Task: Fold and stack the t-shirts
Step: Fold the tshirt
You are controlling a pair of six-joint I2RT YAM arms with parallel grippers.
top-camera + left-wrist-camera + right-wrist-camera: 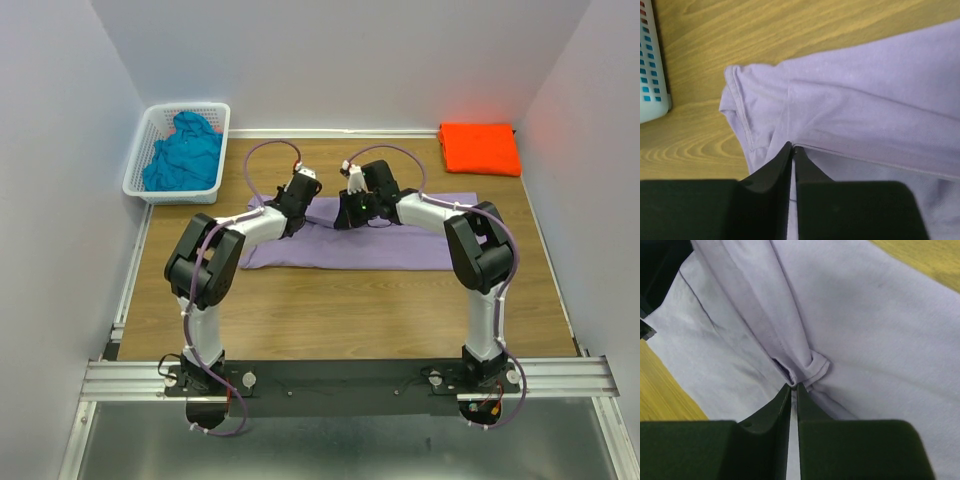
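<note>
Left gripper (792,147) and right gripper (794,386): tips on the lavender t-shirt (400,248), jaws a hairline apart. Cannot tell whether either pinches cloth.

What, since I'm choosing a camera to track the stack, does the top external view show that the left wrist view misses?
Only top external: the folded orange t-shirt at the far right, and the teal t-shirt as a full heap. Only left wrist: the sleeve hem stitching, and the left gripper pinching a fold. Both: the lavender t-shirt, the white lattice basket with teal inside, the wooden table.
</note>
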